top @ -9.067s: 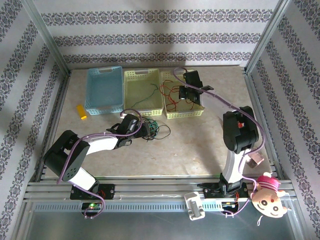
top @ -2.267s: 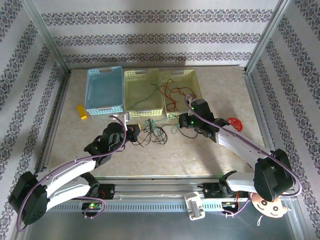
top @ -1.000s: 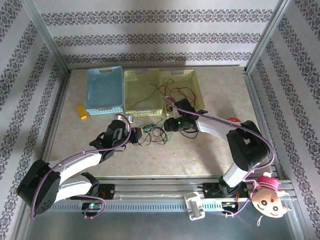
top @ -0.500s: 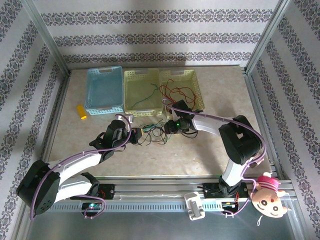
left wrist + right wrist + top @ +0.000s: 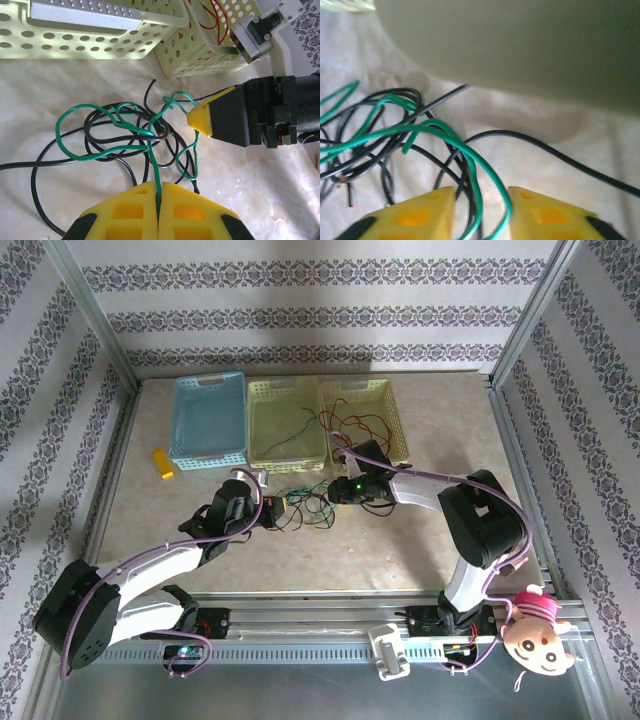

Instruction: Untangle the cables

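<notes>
now: left gripper (image 5: 158, 192) shut tight on green cable (image 5: 155, 167). right gripper (image 5: 480, 196) fingers narrowly apart round a green loop, not pinching. tangle w/ black cables (image 5: 500, 133) lies on table (image 5: 400, 550), just in front of basket (image 5: 288, 468). risk: pulling apart prob. tightens knot, drags black ones.

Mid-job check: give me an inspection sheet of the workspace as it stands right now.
Surface: beige tabletop, no spills seen.
Job's things: tangle of green and black cables on the table before the baskets; red cables in the right yellow basket; loose green wire in the middle basket.
Clutter: blue basket, nothing seen inside; small orange object left of it.
Grippers: left gripper shut on the tangle's green cable; right gripper open, jaws either side of a green loop.
Cables: purple arm cables lie along both arms.
Surroundings: patterned walls, metal frame; doll head by the front rail.
</notes>
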Tool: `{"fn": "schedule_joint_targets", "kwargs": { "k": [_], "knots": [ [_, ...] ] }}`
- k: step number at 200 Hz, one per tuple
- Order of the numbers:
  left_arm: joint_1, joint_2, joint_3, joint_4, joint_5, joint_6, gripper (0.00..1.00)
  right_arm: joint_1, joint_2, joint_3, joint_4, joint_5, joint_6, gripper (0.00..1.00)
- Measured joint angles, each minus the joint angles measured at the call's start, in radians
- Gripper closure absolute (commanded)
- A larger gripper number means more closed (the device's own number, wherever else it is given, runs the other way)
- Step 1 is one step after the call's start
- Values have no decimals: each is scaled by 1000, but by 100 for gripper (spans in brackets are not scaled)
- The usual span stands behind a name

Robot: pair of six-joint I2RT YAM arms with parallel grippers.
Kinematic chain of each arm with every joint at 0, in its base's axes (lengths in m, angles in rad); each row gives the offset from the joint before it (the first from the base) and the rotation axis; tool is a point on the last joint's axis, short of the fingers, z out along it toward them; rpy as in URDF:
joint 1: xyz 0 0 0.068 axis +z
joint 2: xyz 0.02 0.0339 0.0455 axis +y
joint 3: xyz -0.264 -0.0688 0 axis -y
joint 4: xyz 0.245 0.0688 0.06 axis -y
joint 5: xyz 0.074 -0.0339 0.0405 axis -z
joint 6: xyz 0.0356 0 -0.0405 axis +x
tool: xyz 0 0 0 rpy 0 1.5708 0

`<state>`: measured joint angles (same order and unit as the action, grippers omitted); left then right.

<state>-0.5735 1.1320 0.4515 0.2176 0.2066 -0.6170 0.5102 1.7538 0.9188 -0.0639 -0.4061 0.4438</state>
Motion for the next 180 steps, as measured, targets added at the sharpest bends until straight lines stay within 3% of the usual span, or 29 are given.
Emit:
{"fn": "schedule_joint_targets", "kwargs": {
  "k": [24,51,60,75,91,103,124,141,180],
  "knots": [
    [0,0,0,0,0,0,100,0,-34,-26,19,-7,5,96],
    [0,1,0,0,3,0,100,0,-89,-54,34,6,10,100],
    [0,3,0,0,3,0,87,0,-109,-61,36,17,10,100],
    [0,9,0,0,3,0,81,0,-149,-73,36,40,10,100],
    [0,20,0,0,3,-4,57,0,-201,-81,34,68,9,100],
    [0,27,0,1,2,-7,32,0,-246,-85,31,99,7,100],
    [0,37,0,0,-1,-15,14,3,-327,-88,22,179,-6,100],
    [0,38,0,0,-7,-20,7,14,-391,-88,2,275,-31,100],
    [0,35,-1,0,-52,-30,4,51,-509,-89,-46,546,-92,100]
  ]
}}
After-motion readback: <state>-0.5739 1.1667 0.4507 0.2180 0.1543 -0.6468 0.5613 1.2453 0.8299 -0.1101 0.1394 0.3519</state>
